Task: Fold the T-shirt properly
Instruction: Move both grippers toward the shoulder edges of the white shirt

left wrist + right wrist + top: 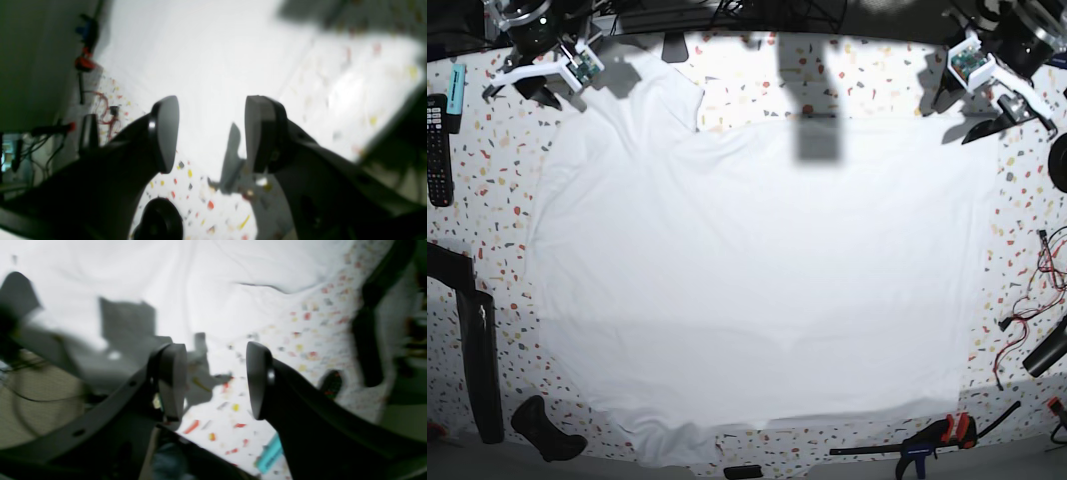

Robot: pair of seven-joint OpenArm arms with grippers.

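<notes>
The T-shirt (757, 280) lay spread flat and nearly full-width on the speckled worktop (497, 200), its hem toward the right edge of the base view and one sleeve (662, 95) showing near the robot's side. No fold was visible in it, so by that look the task stood at its very start: the reach for a first grasp.

Both arms hung at the near corners, above the cloth's edges. The left pincer (210, 133) stood wide, nothing between its pads, with white cloth and bare worktop below it. The right pincer (217, 380) likewise stood parted and empty, over the border where the shirt met the terrazzo pattern.

The next move probably called for each pincer to come down on a shirt edge or corner, pinch a single layer cleanly, and lift together so the fabric carried over without bunching. A remote control (438, 150) and a clamp (927, 440) lay beside the shirt, clear of it.
</notes>
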